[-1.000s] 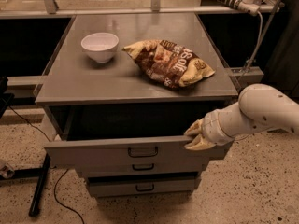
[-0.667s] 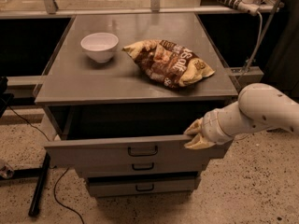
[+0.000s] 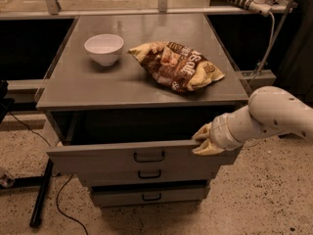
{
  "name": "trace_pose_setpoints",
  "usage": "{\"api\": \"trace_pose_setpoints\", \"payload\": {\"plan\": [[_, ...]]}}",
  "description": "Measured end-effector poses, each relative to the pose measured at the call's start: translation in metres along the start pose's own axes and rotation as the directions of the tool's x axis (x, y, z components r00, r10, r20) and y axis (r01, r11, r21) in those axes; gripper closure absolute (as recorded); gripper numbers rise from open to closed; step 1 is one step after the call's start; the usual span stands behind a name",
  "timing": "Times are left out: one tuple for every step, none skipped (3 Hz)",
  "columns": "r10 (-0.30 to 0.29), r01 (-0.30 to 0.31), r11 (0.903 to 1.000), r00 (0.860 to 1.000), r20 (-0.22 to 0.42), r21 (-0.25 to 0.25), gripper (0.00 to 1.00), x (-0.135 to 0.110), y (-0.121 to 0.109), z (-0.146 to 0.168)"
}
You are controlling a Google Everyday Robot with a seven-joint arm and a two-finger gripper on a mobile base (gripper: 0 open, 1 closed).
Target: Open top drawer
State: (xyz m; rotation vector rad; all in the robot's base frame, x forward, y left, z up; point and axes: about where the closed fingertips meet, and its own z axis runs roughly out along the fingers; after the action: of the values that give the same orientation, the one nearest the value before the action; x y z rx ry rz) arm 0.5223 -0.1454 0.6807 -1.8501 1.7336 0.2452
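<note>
The top drawer [image 3: 98, 155] stands partly out of the grey cabinet, at the front and just below the cabinet's top plate [image 3: 88, 89]. Its wide front is forward of the body, and a dark gap shows behind it where the inside begins. The small black loop handle [image 3: 149, 156] at its centre is free; nothing touches it. The gripper [image 3: 204, 141] is at the right end of the drawer front, against its upper edge, and the white arm [image 3: 274, 116] reaches in from the right. I cannot tell whether the gripper is spread or pinching the edge. I judge the task as well begun: the drawer is open, but it looks not fully out, so some more pulling toward the front may be left. Below it, the two narrower drawers [image 3: 146, 174] sit closed. On the top plate rest a white bowl [image 3: 103, 48] and, just beside it, a brown snack bag [image 3: 178, 65].
</note>
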Motion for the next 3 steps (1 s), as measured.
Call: {"api": "trace_pose_setpoints", "payload": {"plan": [[0.017,-0.016,0.9998,1.000,0.015,-0.014,0.35,0.004,0.008,0.001],[0.028,-0.028,0.9994,0.999,0.021,-0.019,0.38,0.007,0.014,0.000],[0.068,-0.067,0.9970,0.997,0.038,-0.040,0.61,0.020,0.040,-0.003]]}}
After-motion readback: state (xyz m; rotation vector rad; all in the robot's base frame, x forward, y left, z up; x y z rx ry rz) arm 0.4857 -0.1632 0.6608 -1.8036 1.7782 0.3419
